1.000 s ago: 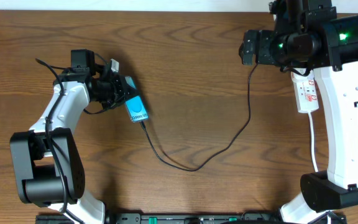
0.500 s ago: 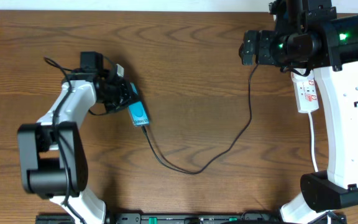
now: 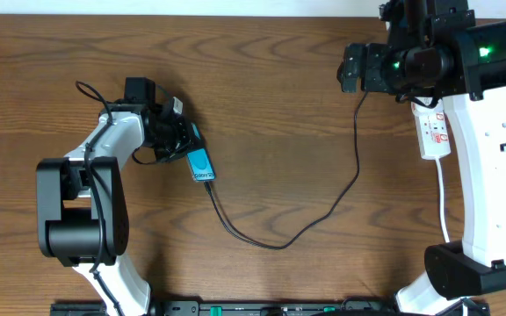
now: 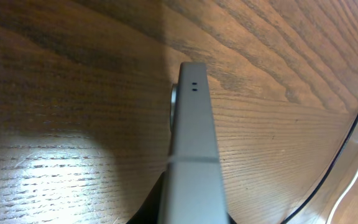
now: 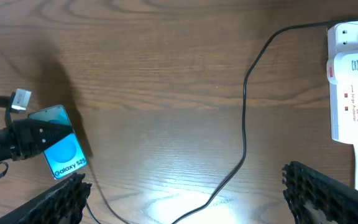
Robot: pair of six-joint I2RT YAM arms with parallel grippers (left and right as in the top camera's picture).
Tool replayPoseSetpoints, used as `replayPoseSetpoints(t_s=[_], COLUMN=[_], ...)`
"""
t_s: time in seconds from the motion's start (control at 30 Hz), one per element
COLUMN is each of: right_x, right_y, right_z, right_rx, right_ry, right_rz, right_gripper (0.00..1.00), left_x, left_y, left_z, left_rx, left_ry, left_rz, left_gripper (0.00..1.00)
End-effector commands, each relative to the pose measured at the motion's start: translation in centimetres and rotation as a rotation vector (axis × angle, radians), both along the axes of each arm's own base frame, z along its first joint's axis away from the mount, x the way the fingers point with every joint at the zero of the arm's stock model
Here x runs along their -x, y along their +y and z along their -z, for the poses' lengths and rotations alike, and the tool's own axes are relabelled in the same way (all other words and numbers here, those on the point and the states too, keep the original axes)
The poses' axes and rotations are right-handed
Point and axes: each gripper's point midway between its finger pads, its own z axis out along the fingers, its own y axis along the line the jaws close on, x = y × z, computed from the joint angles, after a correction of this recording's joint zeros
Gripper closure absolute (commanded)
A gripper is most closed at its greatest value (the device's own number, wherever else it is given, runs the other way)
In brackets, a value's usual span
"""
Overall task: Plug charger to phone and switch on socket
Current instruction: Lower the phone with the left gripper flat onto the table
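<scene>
Phone (image 3: 201, 164): sits over the left half of the bench (image 3: 279, 132), about midway between the near and far edges, and whether it rests on the surface or is raised off it cannot be told. The left gripper (image 3: 183, 140) is pressed together on the phone's upper end. The left wrist view confirms the grip, showing the phone's grey edge running straight out from between the jaws. Charger (image 5: 245, 124): the black cable leaves the phone's lower end, loops toward the near edge of the bench, then climbs to the far end of the socket (image 3: 435, 132). The tip meets the phone's lower end and appears seated, though no view is close enough to confirm full insertion. Socket: lies along the right edge of the bench, partly under the right arm, with its white cord (image 5: 356, 168) trailing toward the near edge. The position of the red switch marks (image 5: 331, 73) cannot be read. The right gripper (image 5: 185, 177) hangs well above the bench near the socket's far end, fingers spread wide and holding nothing. Assessment: the plugging step looks complete or nearly so, and the switching step is not yet begun. The next move calls for the left gripper to open and release the phone, then for the right gripper to descend onto the switch beside the occupied outlet and press it with one fingertip. It should keep clear of the cable, and the left gripper should avoid tugging the plug loose.
</scene>
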Motion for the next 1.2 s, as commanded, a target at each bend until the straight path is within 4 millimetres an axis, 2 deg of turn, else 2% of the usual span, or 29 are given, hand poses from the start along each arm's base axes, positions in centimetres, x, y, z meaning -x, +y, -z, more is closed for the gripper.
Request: replayPoseSetpoints(t_s=[0.0,1.17], right_x=[0.0,0.1], right_y=[0.1,0.4], right_z=[0.2,0.3], right_rx=[0.015,0.015], right_ry=[0.005,0.005], right_rz=[-0.01,-0.017], right_gripper=[0.01,0.01], left_x=[-0.2,-0.1], left_y=[0.1,1.5], left_z=[0.4,1.3], left_rx=[-0.009,-0.098], left_ry=[0.003,0.032], left_rz=[0.004,-0.046], left_gripper=[0.93,0.93])
